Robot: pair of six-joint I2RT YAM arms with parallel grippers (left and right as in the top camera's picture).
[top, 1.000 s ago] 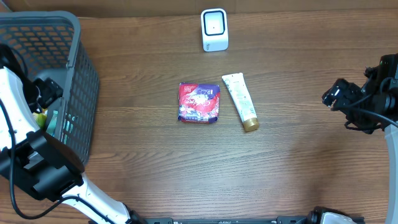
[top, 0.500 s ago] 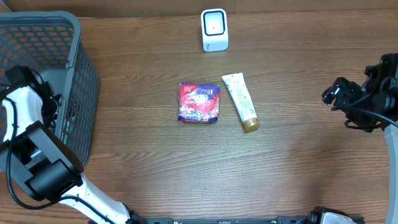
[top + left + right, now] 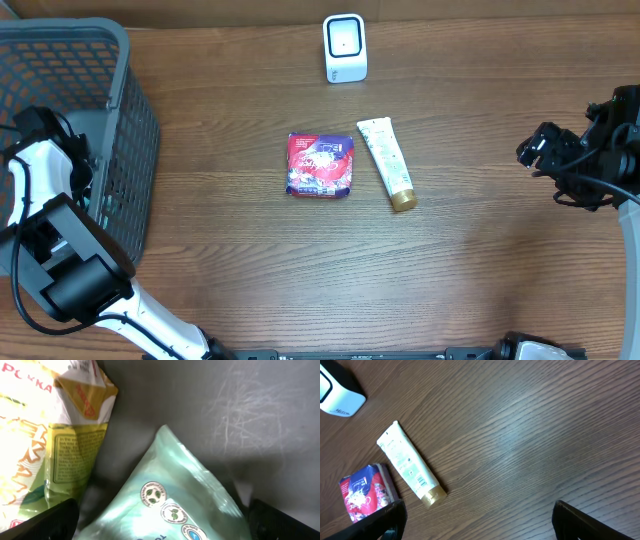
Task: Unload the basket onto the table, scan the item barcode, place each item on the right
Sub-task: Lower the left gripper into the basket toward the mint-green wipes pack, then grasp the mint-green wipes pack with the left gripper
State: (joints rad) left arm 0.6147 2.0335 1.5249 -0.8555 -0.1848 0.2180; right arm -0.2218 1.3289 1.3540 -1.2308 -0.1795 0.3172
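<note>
Hovering inside the grey basket point(image 3: 125, 60): left hand point(image 3: 165, 521) spread wide, empty, over a pale-green wipes pack point(image 3: 175, 485) beside a yellow Pokka carton point(image 3: 55, 435), probably the item to lift | right hand point(image 3: 487, 522) open, empty, kept aside over the bench point(image 3: 480, 280) | scanner point(image 3: 345, 47) at far edge, behind red snack packet point(image 3: 321, 165) and white tube point(image 3: 385, 160).

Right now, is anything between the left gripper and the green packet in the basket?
Nothing visible. The open left gripper hangs directly over the green packet; the yellow carton lies beside it, not across it.
</note>
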